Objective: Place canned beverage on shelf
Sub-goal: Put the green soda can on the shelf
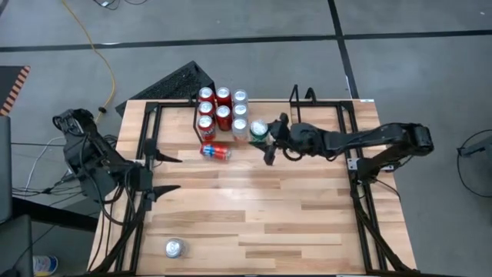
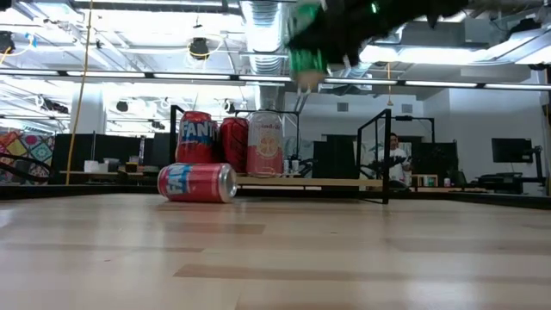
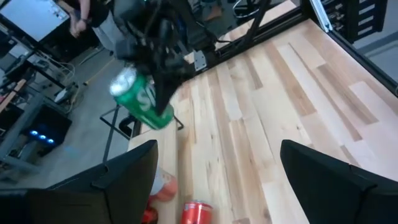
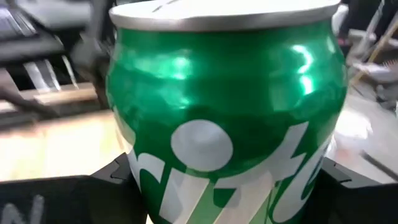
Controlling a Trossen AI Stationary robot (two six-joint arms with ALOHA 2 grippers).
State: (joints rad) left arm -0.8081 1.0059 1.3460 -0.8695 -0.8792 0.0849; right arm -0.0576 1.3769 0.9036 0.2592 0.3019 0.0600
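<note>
Green can point(image 1: 258, 129) with white lettering and a silver top, glossy and undented, is clamped between the fingers of the right gripper point(image 1: 264, 135) and held in the air just beside the red and pale cans standing on the shelf point(image 1: 197, 115); the left gripper point(image 1: 165, 174), spread wide and empty, waits near the table's left edge

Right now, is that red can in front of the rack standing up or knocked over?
Knocked over. The red can lies on its side on the table, its round end facing sideways, while the cans behind it on the shelf stand upright.
</note>
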